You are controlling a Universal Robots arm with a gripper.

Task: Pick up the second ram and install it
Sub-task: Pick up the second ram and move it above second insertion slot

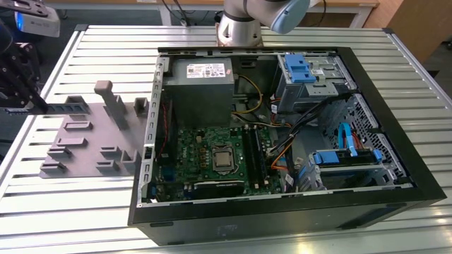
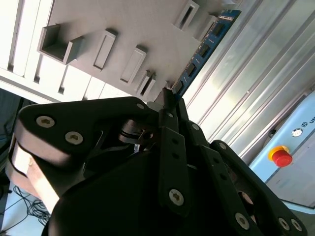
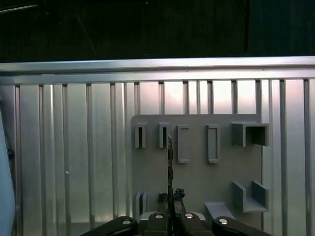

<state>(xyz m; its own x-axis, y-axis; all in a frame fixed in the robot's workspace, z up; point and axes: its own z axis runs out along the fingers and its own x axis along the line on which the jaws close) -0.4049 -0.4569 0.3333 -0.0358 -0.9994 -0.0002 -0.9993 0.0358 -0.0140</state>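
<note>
claw (image 2: 167,98) clamped on second ram (image 2: 204,48) | long axis runs straight out from claw | over grey tray (image 2: 147,24)

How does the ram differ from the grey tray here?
The ram is a thin blue stick with black chips; the tray is a broad grey plate with raised slots. The ram is clamped in the gripper; the tray lies flat on the slatted table. Both are outside the case, to the exterior view's left of it.

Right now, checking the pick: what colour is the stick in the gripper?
The RAM stick is blue; second wrist view shows it best.
</note>
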